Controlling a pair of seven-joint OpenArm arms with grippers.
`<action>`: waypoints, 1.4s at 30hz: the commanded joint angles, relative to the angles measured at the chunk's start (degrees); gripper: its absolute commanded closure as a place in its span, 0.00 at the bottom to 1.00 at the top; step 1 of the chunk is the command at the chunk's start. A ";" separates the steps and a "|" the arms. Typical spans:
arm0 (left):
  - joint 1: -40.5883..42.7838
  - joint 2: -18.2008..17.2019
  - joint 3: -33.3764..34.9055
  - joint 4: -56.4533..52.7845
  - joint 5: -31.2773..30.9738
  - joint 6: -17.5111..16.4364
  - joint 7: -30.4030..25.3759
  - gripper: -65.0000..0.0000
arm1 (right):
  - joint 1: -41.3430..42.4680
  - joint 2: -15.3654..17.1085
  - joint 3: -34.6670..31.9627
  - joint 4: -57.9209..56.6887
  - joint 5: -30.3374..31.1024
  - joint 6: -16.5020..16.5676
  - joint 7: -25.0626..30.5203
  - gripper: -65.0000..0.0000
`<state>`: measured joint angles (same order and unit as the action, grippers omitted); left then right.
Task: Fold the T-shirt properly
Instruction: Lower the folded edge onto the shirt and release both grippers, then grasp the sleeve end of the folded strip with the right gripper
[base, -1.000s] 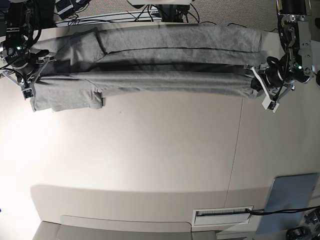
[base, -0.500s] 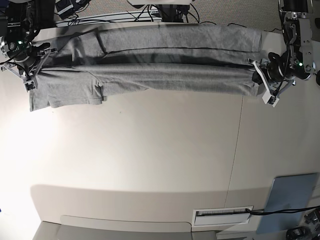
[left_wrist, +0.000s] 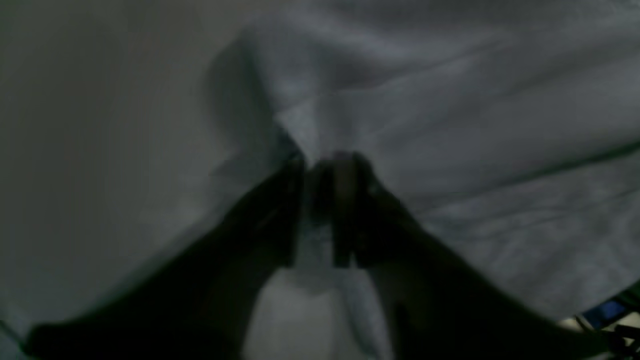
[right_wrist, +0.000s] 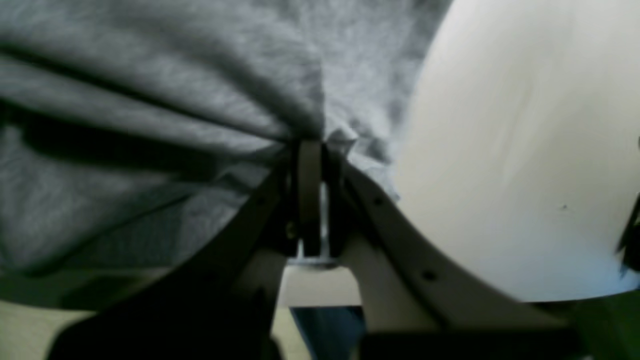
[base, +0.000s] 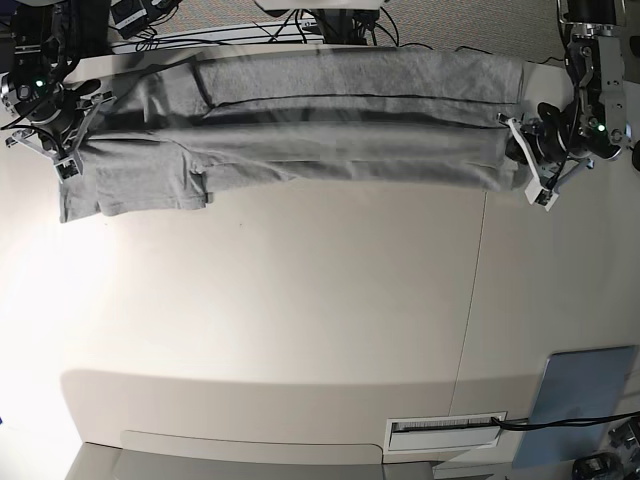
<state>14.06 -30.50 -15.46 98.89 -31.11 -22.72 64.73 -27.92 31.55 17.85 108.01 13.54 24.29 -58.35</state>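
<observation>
A grey T-shirt (base: 340, 125) lay stretched sideways along the far edge of a pale desk (base: 300, 320). The right gripper (base: 72, 140) had fingers clenched on one end of its fabric, and the left gripper's fingers were opening at the opposite end.

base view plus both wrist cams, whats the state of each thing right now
T-shirt: stretched out long across the far end of the table, partly folded lengthwise, one sleeve hanging toward the near side, held at one end and being let go at the other
left gripper: slightly open and opening at the T-shirt's edge
right gripper: shut on bunched T-shirt fabric
table: shirt along its far end
</observation>
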 joint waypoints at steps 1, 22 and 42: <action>-0.42 -1.09 -0.59 0.94 -0.48 0.11 0.00 0.73 | 0.15 1.29 0.74 0.85 -1.22 0.59 0.26 1.00; -0.42 -0.59 -0.57 0.94 -9.66 -5.31 -4.76 0.66 | 12.70 -0.50 0.72 -1.20 5.01 -5.16 2.58 0.58; -0.39 4.15 -0.57 1.16 -16.04 -13.38 -4.72 0.67 | 30.32 -5.33 -3.56 -24.83 13.49 -4.63 -5.31 0.58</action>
<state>14.11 -25.56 -15.55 99.07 -46.15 -35.88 60.84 1.39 25.04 13.93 82.43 26.52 19.46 -64.36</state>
